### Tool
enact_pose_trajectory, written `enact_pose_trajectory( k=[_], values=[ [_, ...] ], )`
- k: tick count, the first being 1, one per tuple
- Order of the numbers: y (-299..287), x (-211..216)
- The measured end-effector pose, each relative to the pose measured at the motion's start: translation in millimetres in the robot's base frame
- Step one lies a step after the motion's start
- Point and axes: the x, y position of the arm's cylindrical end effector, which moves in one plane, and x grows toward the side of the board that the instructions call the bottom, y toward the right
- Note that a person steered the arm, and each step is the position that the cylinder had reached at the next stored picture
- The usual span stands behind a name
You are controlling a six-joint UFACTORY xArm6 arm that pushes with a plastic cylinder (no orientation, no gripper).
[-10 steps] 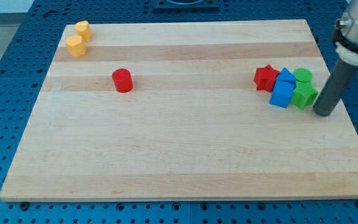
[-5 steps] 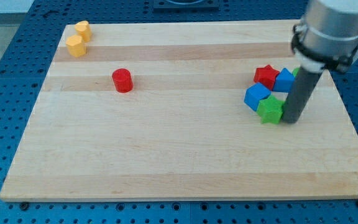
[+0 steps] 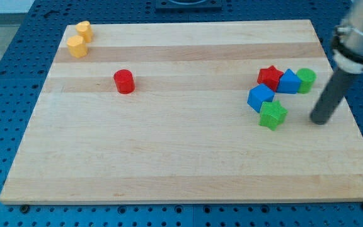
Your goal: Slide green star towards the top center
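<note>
One green star (image 3: 273, 115) sits near the table's right edge, touching a blue block (image 3: 261, 98). My tip (image 3: 319, 120), holding nothing, stands apart on its right; next, get below and push toward the top centre.

surface (image 3: 188, 157): pale wooden board of glued planks, grain running left to right | under it: blue perforated base plate (image 3: 5, 69) with regular rows of holes, showing on all sides | view's top: light grey strip (image 3: 5, 5) | light: even, soft shadows
</note>
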Motion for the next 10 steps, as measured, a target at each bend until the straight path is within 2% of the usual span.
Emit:
enact_pose_trajectory(
  k=[2, 4, 6, 7, 10],
  values=[
    [-168, 8],
    [-246, 16],
    [-264, 12],
    [-264, -11],
    [-263, -146]
  ],
)
